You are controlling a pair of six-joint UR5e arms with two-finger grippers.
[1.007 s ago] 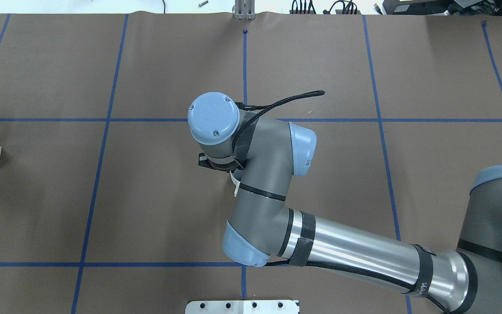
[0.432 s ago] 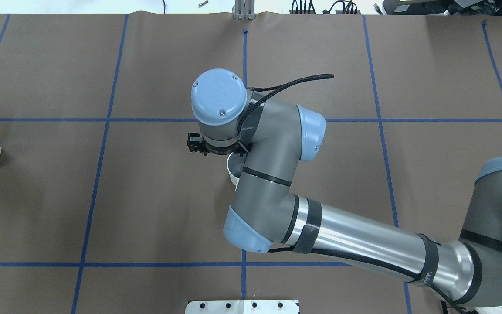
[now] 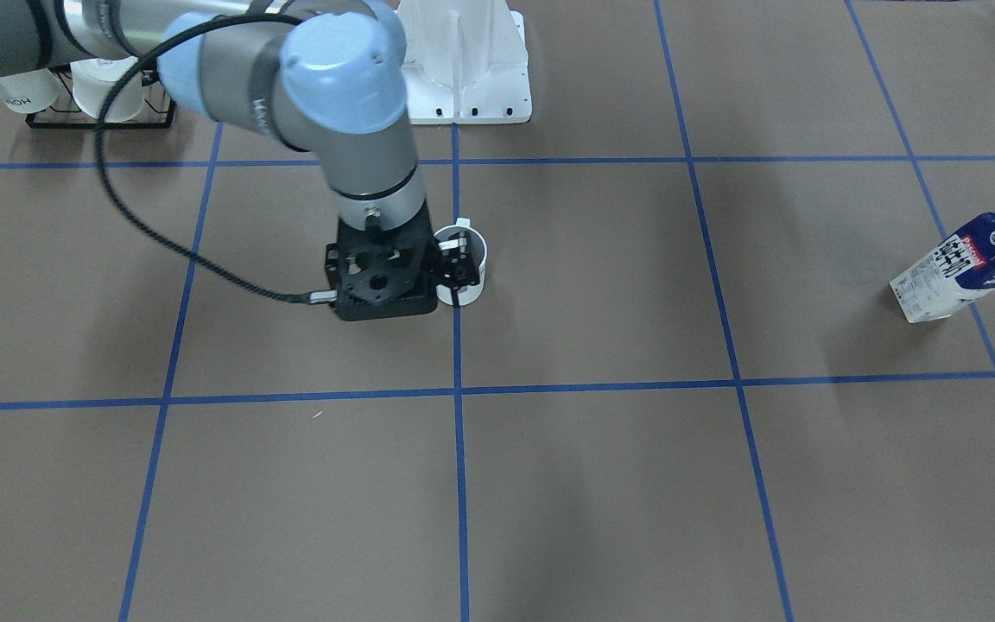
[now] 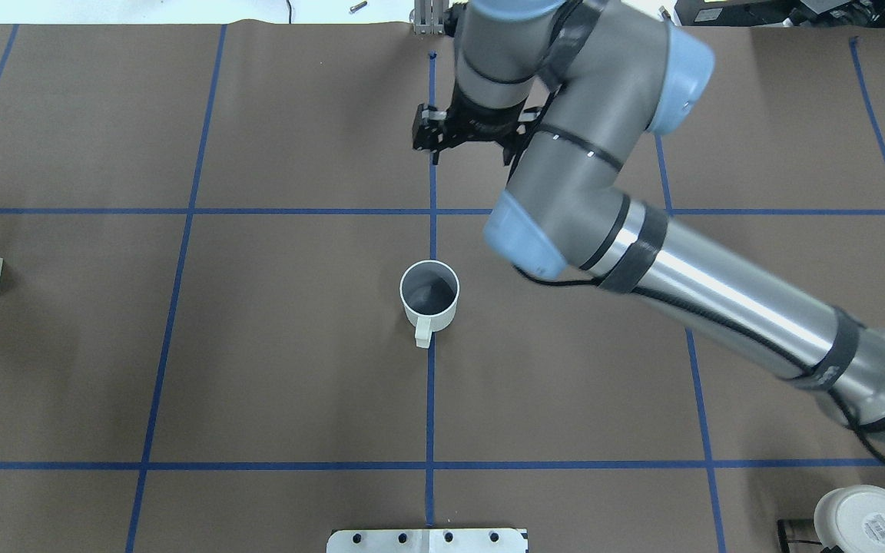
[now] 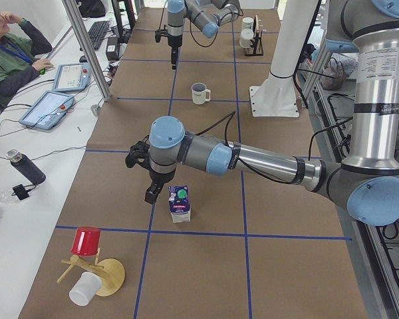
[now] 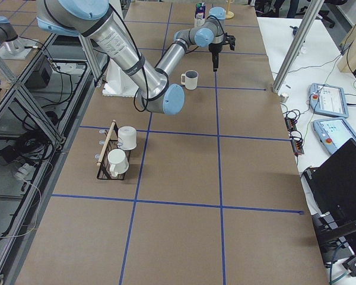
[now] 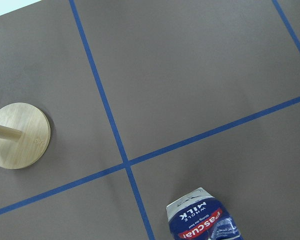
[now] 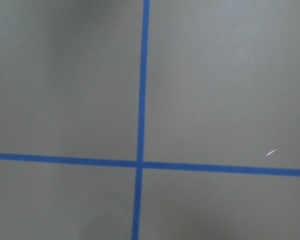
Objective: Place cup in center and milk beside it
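Observation:
The cup stands upright on the center, on the middle blue line, with its handle toward the robot. It also shows in the front view. My right gripper is raised beyond the cup, apart from it, and looks open and empty. The front view shows the right gripper raised, only overlapping the cup in the picture. The milk stands far to my left, also seen in the left wrist view. My left gripper hangs close beside the milk; I cannot tell whether it is open.
A rack of white mugs stands at the robot's right. A cup with a sticker on its base sits there too. A wooden stand with a red cup is beyond the milk. The white mount plate lies at the near edge.
The right arm has lifted off the cup and swung toward the far edge. The cup, hidden under the wrist before, now stands uncovered on the middle line.

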